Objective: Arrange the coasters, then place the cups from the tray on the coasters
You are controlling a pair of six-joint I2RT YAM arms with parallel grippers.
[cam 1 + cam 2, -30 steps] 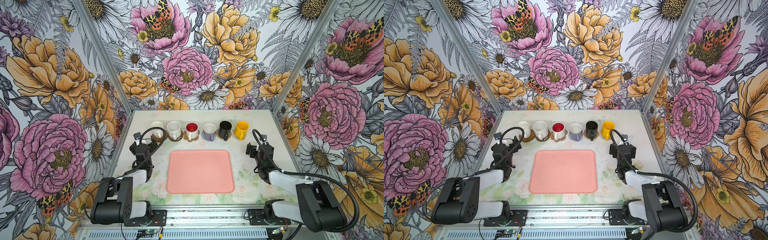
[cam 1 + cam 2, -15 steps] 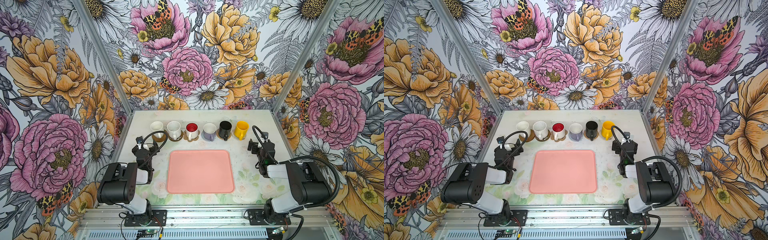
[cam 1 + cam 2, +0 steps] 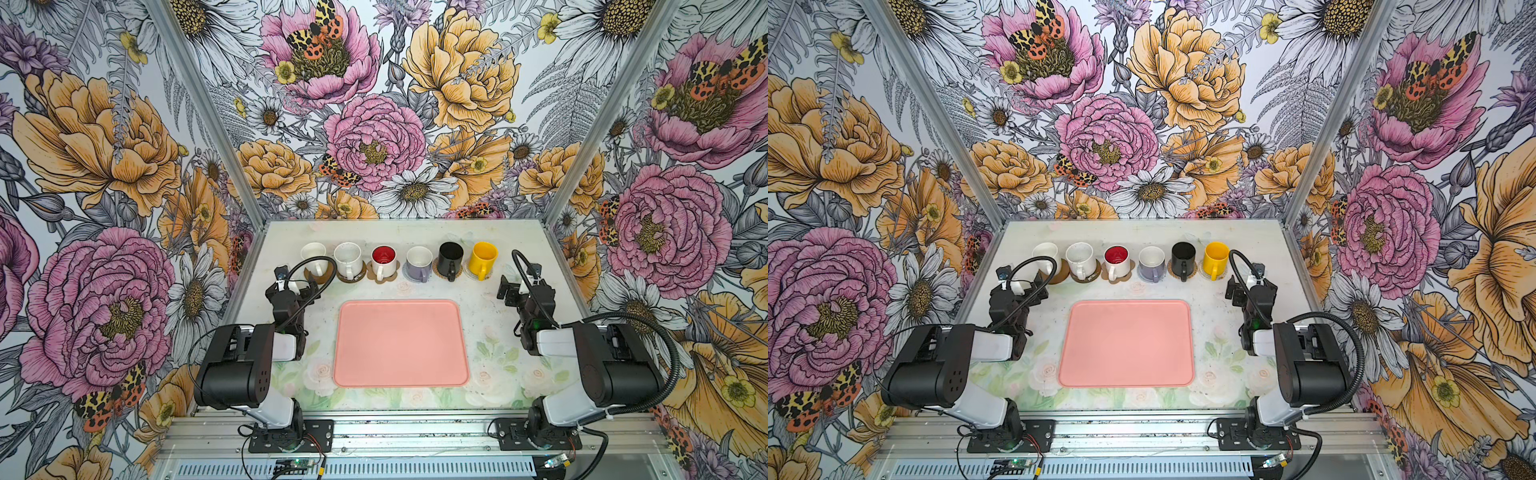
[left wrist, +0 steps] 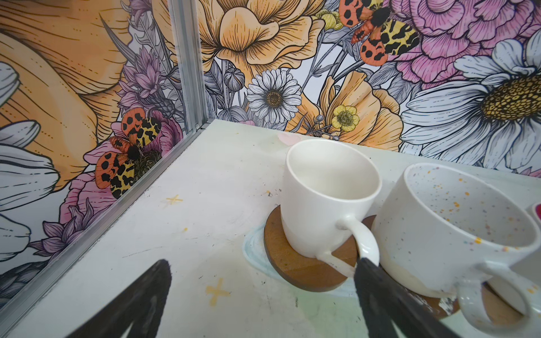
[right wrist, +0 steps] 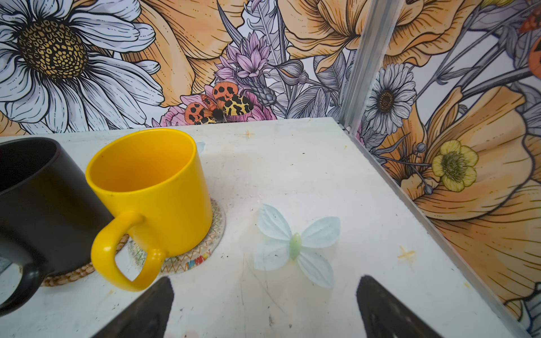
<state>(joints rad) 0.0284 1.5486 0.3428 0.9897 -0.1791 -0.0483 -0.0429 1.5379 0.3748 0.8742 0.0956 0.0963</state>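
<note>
Tray (image 3: 401, 345) was bare; six cups (image 3: 383, 259) sat on coasters (image 3: 360, 277) at tray's 12 o'clock (task looked done). Left gripper (image 4: 263, 262), right gripper (image 5: 266, 280) stood spread, empty. Next likely: retract only.

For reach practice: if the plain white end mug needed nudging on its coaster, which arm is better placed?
Left, likely: left gripper, open, is beside the plain white mug; right gripper is by the yellow mug.

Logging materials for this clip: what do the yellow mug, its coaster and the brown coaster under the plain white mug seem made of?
Yellow mug: probably glazed ceramic, smooth soft sheen, thick wall. Its woven coaster: cord, matte, coiled rows with coloured zigzag stitching. Brown coaster: apparently wood, smooth, faint grain, darker edge; possibly laminate.
</note>
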